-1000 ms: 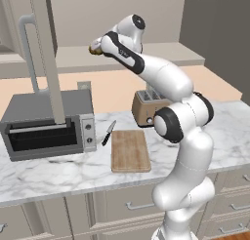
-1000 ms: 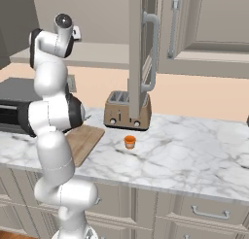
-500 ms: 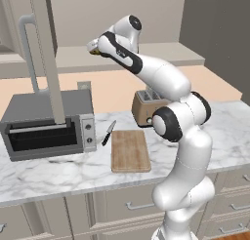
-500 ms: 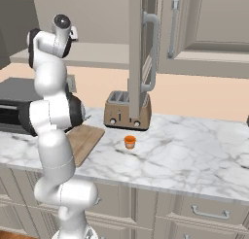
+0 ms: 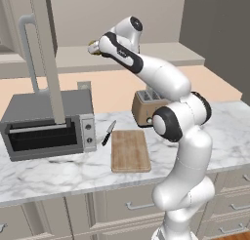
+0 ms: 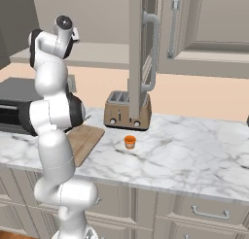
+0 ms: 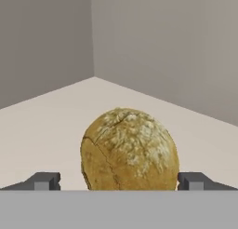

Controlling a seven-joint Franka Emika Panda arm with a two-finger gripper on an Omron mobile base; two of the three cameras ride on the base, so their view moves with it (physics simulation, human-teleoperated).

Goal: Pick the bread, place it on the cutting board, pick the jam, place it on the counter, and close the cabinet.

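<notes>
Open cabinet door (image 5: 46,53): beige-grey, swung out edge-on above the left of the counter, its long grey bar handle (image 5: 27,49) facing left. From the right side a second open door stands in front of the toaster.

Toaster oven (image 5: 46,123): grey box with a dark glass front, at the left end of the counter, beneath the open door.

Counter (image 5: 58,173): white marble with grey veins, running the full width, beige drawers below.

Knife (image 5: 108,132): dark handle, lying between the toaster oven and the board, just beside the board's upper left corner.

Cutting board (image 5: 129,150): light wood, flat on the counter, bare, just in front of the toaster.

Gripper (image 5: 93,48): raised high, reaching left into the open cabinet at shelf level. Its two dark fingertips (image 7: 44,180) stand apart, one on either side of the bread; whether they touch it cannot be told.

Bread (image 7: 129,149): round, golden-brown, cracked crust, sitting on the pale cabinet shelf (image 7: 42,125) between the fingertips, near the cabinet's back corner. From the left side only a small brown patch of it shows at the gripper.

Toaster (image 6: 127,115): tan multi-slot model, at the back of the counter, partly behind the arm in the left side view.

Jam (image 6: 129,142): small orange jar, upright on the counter, in front of the toaster and to the right of the board, well apart from the gripper.

Closed cabinet doors (image 6: 204,31): on the right of the open ones, each with a vertical bar handle.
</notes>
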